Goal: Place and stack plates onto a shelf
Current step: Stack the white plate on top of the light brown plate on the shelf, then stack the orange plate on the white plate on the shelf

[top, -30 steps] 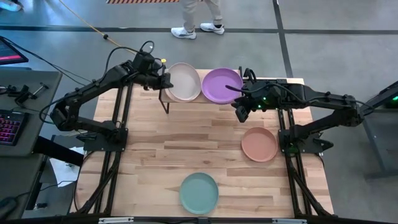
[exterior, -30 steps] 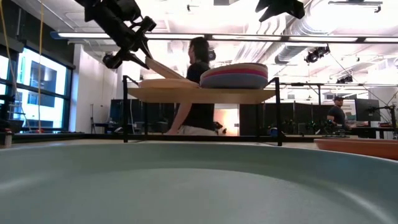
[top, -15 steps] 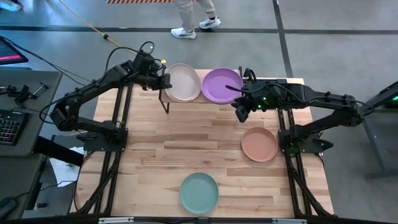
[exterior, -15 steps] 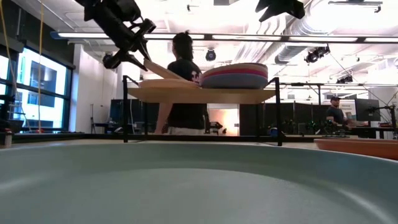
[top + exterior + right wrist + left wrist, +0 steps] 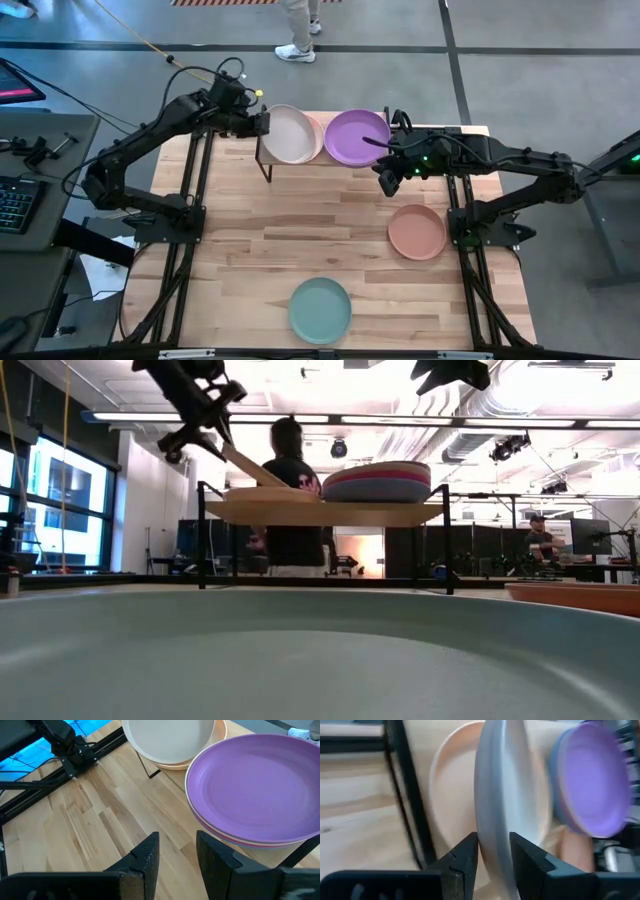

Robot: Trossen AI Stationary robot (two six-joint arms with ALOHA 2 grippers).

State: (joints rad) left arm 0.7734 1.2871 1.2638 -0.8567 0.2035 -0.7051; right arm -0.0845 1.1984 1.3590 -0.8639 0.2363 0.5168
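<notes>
A light-wood shelf [image 5: 320, 513] on black legs stands at the table's far edge. On its right half sits a stack topped by the purple plate [image 5: 358, 136] [image 5: 260, 785]. On its left half lies a beige plate [image 5: 451, 795] and above it a tilted cream plate [image 5: 291, 133]. My left gripper [image 5: 260, 122] [image 5: 224, 442] is shut on the cream plate from the shelf's left end. My right gripper [image 5: 386, 183] [image 5: 177, 852] hovers open off the shelf's right front corner. A salmon plate [image 5: 417, 231] and a teal plate [image 5: 320, 310] lie flat on the table. My left gripper pinches the cream plate's left rim [image 5: 492, 827], one finger [image 5: 465, 857] on each face of the plate, which stands edge-on between them. The fingers come from the table's left, slanting down. The held rim is raised; the opposite rim [image 5: 285, 484] rests on the beige plate.
The shelf's black legs [image 5: 265, 165] stand on the plank table near my left gripper. The teal plate fills the low view's foreground [image 5: 300, 660]. A person [image 5: 292, 500] walks in the room behind the table. Bare planks lie between the shelf and the teal plate.
My left gripper has risen and drawn slightly toward the table's far-left, still shut on the cream plate. The plate's held rim has lifted, so it tilts more steeply, while its other rim stays on the beige plate. The person behind has walked on.
</notes>
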